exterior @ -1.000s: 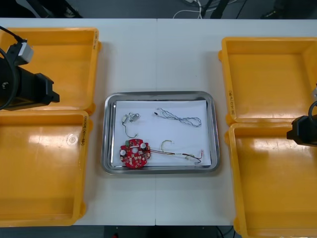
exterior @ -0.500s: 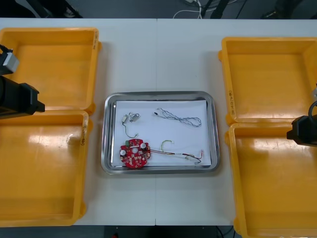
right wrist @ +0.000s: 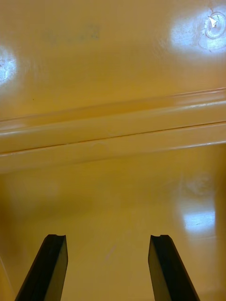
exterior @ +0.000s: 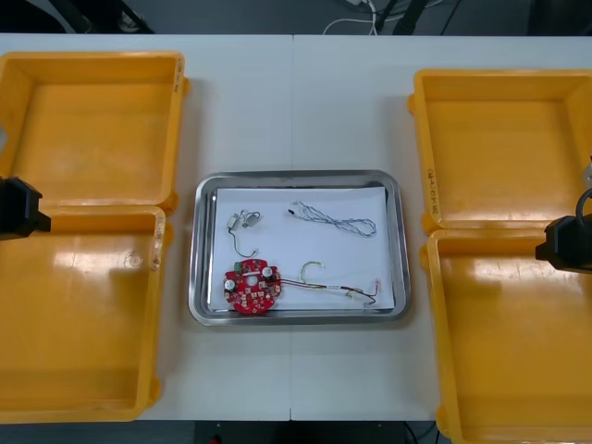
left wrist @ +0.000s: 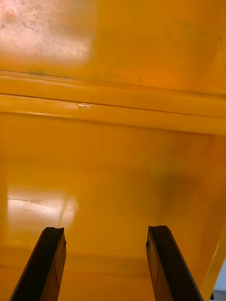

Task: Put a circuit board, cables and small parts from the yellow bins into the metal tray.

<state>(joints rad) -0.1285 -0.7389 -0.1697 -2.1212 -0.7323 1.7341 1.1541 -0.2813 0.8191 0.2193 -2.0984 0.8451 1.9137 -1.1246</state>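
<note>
Black fingers [left wrist: 47, 263] spread and empty, the left gripper [left wrist: 105, 228] and right gripper [right wrist: 107, 236] hang over bare yellow bins [exterior: 92, 129] at the table's sides. Between the bins, the metal tray [exterior: 301, 177] holds the red circuit board [exterior: 251, 288], the twisted blue and white cable [exterior: 335, 220], the red and yellow cable [exterior: 342, 290] and a small metal part [exterior: 248, 219]. Loading looks complete, and parking the arms likely comes next. No writing is legible.

Bare table [exterior: 296, 102] beyond tray [exterior: 301, 176] (bins [exterior: 92, 120] flank it).
</note>
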